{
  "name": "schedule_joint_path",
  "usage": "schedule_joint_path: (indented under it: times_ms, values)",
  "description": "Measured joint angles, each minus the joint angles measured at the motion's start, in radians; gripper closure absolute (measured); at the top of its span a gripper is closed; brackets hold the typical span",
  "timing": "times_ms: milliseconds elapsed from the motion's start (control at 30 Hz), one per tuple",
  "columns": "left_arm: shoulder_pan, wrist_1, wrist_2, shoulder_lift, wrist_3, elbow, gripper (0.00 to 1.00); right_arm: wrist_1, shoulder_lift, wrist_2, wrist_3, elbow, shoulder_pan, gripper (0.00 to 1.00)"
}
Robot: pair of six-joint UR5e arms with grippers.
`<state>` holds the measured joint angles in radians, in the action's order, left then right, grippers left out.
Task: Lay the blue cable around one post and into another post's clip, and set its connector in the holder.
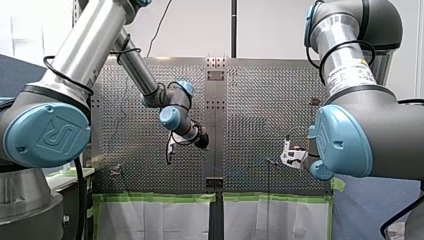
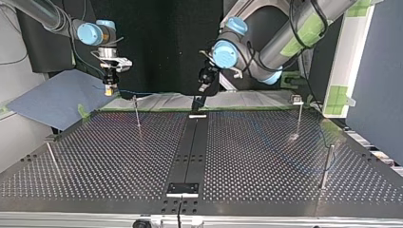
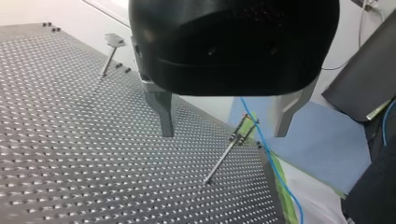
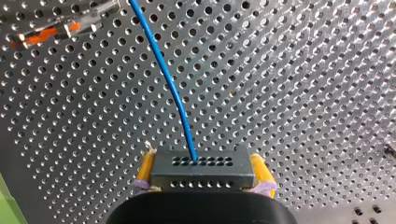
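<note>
Yellow pads (image 4: 146, 169) of my right gripper (image 4: 202, 171) pinch a dark grey rectangular connector block (image 4: 201, 163), and the thin blue cable (image 4: 164, 70) leaves its holed face over the perforated metal table (image 4: 303, 93). My left gripper (image 3: 224, 133) hangs above the table, its metal fingers (image 3: 163, 112) spread well apart; ahead, the cable crosses the clipped top of a slim metal post (image 3: 219, 163).

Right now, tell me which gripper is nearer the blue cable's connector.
Right. My right gripper is shut on the connector, at the top view's left; my left gripper hangs open at that view's middle, well apart from it.
</note>
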<state>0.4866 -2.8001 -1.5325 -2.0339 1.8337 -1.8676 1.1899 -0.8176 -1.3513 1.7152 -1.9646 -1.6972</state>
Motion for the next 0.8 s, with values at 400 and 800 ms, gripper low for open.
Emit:
schedule_joint_path:
  times_ms: [400,800]
  values:
    - [0.009,0.1,-0.003,-0.1,-0.043,0.042,0.0,0.002,0.0,0.004,0.0,0.0,-0.002,1.0]
    - [0.019,0.202,-0.025,-0.201,-0.086,0.103,0.0,-0.002,0.0,0.004,0.0,0.0,-0.002,1.0]
